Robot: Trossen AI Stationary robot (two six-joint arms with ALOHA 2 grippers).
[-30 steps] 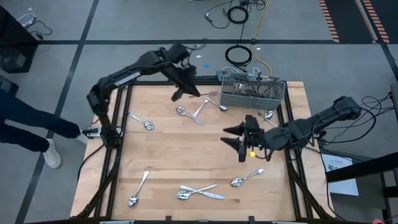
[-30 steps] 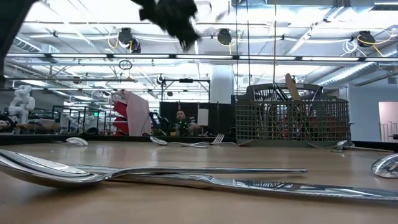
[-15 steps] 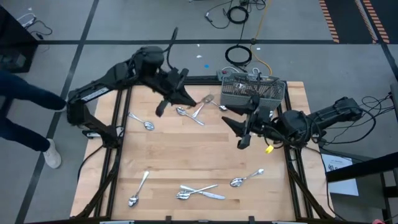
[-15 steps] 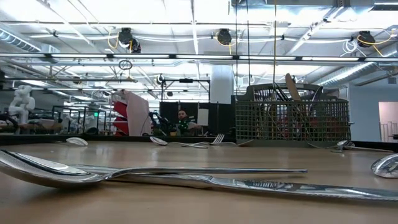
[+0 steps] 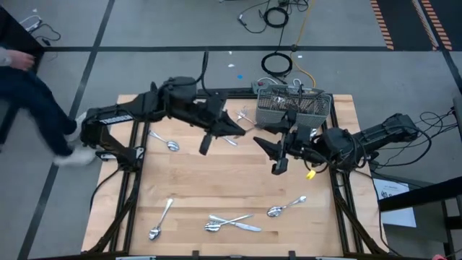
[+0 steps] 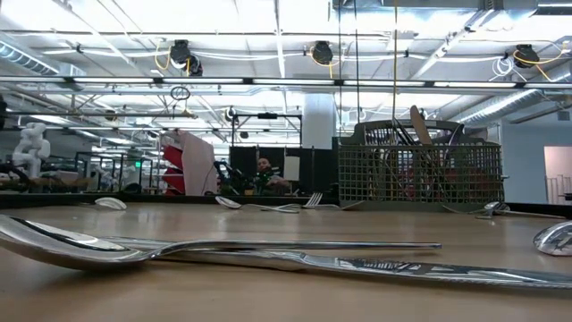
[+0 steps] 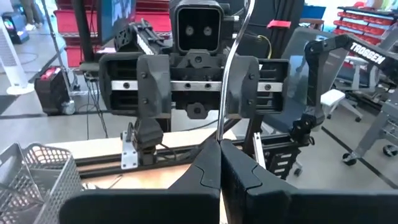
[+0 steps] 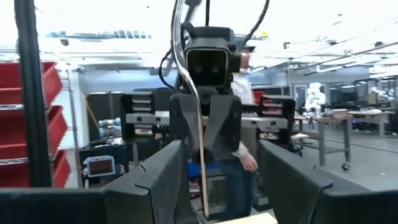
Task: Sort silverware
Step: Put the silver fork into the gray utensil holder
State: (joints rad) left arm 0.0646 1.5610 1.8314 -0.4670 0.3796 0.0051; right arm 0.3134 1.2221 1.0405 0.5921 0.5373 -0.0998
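Above the table's middle my left gripper (image 5: 240,131) (image 7: 220,146) is shut on one slender shiny piece of silverware (image 7: 229,74) (image 8: 198,112), which stands upright. My right gripper (image 5: 271,155) (image 8: 221,155) faces it from the right, open. In the right wrist view the piece shows between the right fingers, and no touch shows. More silverware lies flat on the wood: a spoon (image 5: 172,146), a fork (image 5: 238,119), crossed pieces (image 5: 231,222) and a spoon (image 5: 285,208). In the low view a spoon and a knife (image 6: 223,250) lie in front. My left gripper pinches the piece's thin shaft (image 7: 219,140) between its two fingertips. The fingers lie about level, pointing toward the table's right edge, across the piece. The piece stands upright, rising above the fingers and reaching below them (image 8: 203,193), lifted clear of the table.
A grey wire-mesh basket (image 5: 292,107) (image 6: 420,174) holding several utensils stands at the far right of the table. A person (image 5: 29,94) walks past the table's left side. The black frame (image 5: 133,180) borders the wooden top.
My left gripper, still shut on the piece, has risen out of the low view. It has gone from the far edge toward the table's middle and turned to face my right gripper. The right gripper has tipped up and rolled, staying open. The person has walked along the left side.
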